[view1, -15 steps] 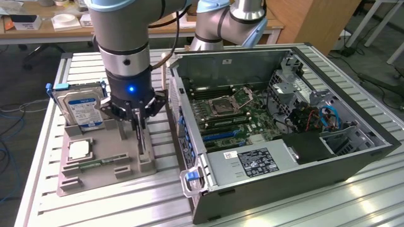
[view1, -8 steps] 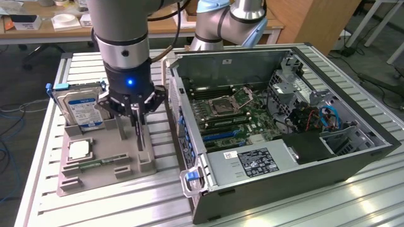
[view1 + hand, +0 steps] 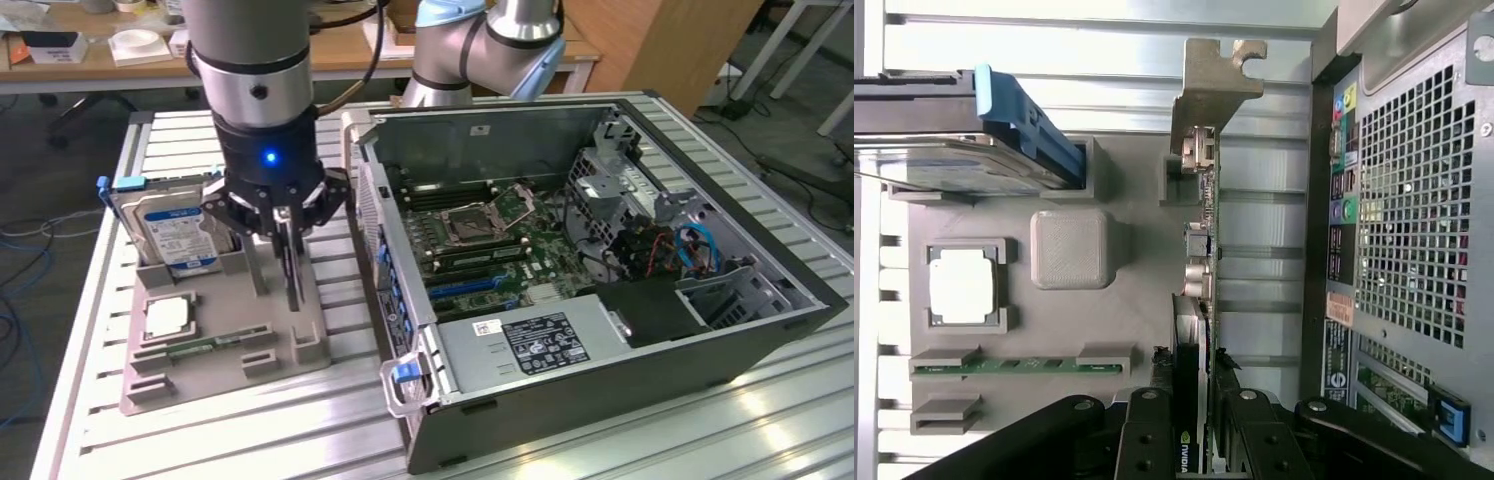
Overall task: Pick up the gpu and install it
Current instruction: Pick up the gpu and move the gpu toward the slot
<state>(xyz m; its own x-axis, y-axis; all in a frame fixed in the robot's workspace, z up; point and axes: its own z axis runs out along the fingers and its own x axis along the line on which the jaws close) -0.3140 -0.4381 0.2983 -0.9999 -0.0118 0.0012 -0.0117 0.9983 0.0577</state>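
From the exterior view the open steel case is baring its green board; the wrist view is catching its perforated back panel. Beside it, a matte grey tray is lying below the lifted gpu. The pincer is clamping that thin card from above, its silver bracket jutting clear.
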